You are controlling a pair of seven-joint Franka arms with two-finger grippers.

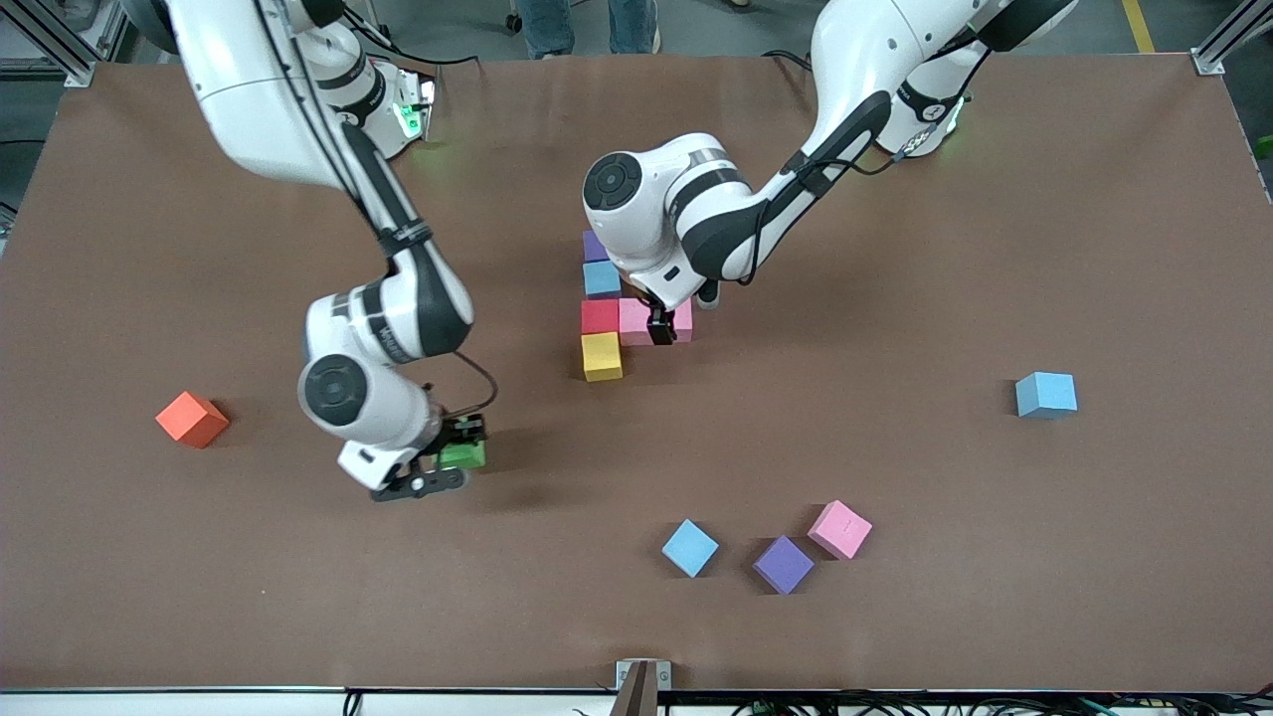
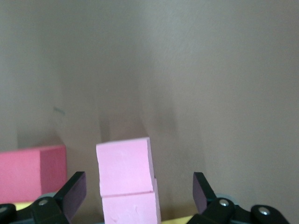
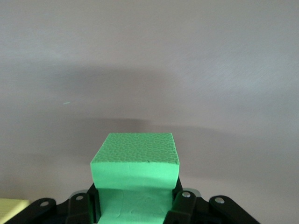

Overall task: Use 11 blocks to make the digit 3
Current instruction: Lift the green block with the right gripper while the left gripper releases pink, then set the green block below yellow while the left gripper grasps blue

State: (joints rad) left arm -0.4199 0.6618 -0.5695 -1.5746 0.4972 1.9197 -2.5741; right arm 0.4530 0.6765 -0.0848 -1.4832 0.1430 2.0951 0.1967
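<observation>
On the brown tabletop (image 1: 895, 298), the left gripper (image 1: 661, 328) stands with fingers spread wide above two pink blocks (image 2: 126, 184) beside the red block (image 1: 600, 316). A light blue (image 1: 602, 278) and a purple block (image 1: 594, 246) line up farther from the front camera than the red block, a yellow one (image 1: 602, 356) nearer. Toward the right arm's end from the red block, the right gripper (image 1: 453, 467) clamps a green block (image 3: 135, 179).

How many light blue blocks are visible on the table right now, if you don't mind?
3. One light blue block sits in the figure under the left arm, one toward the left arm's end, one nearest the front camera. Others may be hidden.
</observation>
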